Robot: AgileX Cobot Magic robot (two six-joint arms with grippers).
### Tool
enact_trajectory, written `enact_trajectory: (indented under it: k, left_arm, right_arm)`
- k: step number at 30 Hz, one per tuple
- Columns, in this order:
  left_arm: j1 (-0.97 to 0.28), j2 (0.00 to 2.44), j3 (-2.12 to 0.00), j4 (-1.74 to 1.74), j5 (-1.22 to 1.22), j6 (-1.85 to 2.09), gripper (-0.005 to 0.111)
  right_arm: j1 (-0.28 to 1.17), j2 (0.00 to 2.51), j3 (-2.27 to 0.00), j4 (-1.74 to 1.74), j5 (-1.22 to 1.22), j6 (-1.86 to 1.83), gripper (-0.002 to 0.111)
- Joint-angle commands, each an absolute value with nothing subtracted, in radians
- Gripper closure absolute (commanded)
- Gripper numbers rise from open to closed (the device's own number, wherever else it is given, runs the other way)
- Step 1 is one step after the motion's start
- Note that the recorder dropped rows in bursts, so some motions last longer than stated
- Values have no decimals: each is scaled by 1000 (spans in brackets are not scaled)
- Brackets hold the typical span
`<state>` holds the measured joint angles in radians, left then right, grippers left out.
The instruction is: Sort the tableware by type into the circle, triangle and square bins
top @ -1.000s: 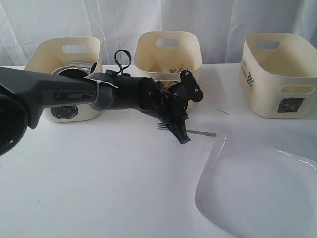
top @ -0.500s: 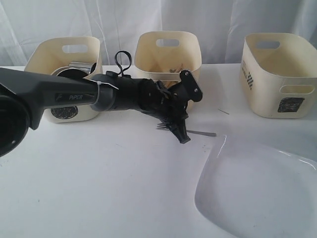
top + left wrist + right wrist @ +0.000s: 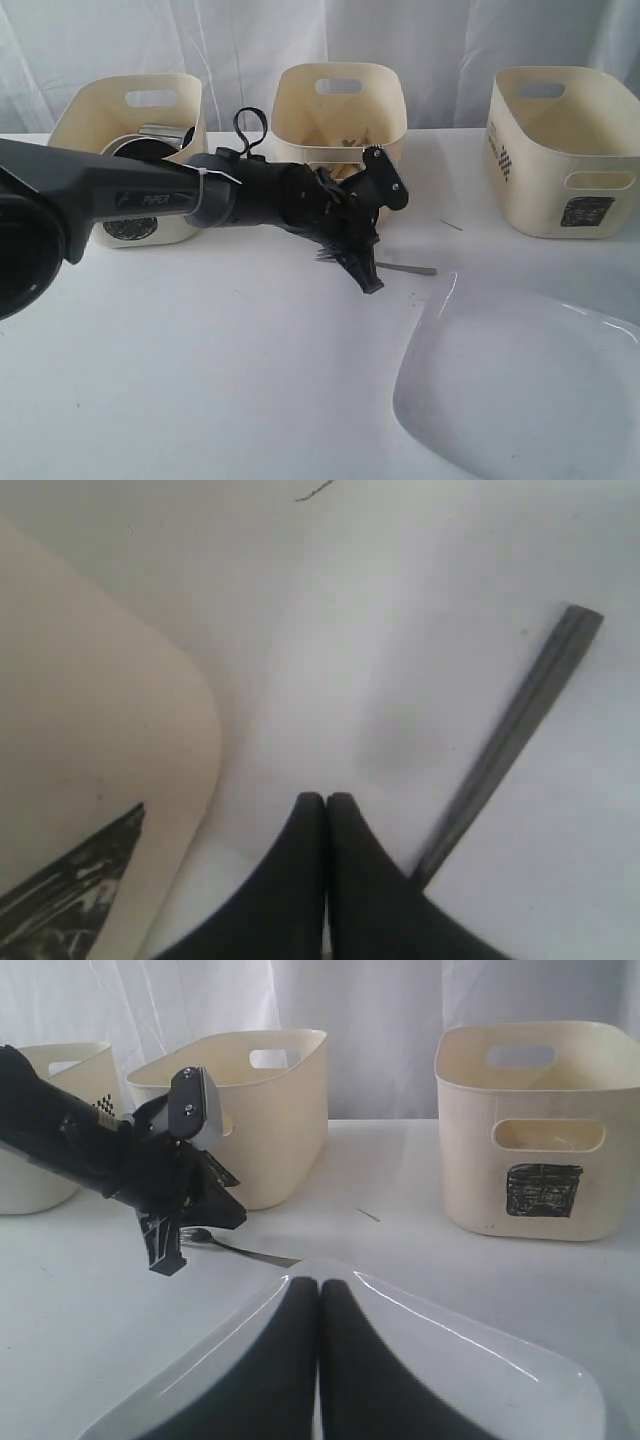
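A metal fork (image 3: 405, 268) lies on the white table in front of the middle bin (image 3: 340, 110). My left gripper (image 3: 371, 285) points down just beside the fork's handle (image 3: 520, 715), shut with nothing in it (image 3: 326, 798). The middle bin's wall (image 3: 90, 730) carries a black scribble (image 3: 70, 885). The large white plate (image 3: 520, 390) lies at the front right. My right gripper (image 3: 319, 1282) is shut over the plate (image 3: 470, 1360) and is out of the exterior view. The circle bin (image 3: 130, 150) stands at the left, the square bin (image 3: 565, 150) at the right.
Steel tableware (image 3: 160, 135) shows inside the circle bin. Small items (image 3: 345, 140) lie in the middle bin; I cannot tell which. The left arm (image 3: 150, 195) spans the left half of the table. A white curtain hangs behind the bins.
The left arm has shifted only slightly, its gripper staying by the fork. The fork, plate and bins have not moved.
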<state>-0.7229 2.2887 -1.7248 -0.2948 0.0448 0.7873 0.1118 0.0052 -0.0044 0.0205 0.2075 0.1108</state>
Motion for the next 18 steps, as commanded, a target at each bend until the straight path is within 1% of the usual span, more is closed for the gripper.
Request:
enact_trajectory:
  k: [1, 10, 18]
  left_arm:
    - [-723, 2303, -1722, -313, 60, 784, 107]
    - [-723, 2304, -1722, -311, 84, 784, 107]
    - [-723, 2304, -1722, -311, 222, 784, 107]
  right_arm:
    - [109, 0, 0, 14, 204, 110, 108]
    - [109, 0, 0, 14, 204, 110, 108]
    - [109, 0, 0, 14, 204, 110, 108]
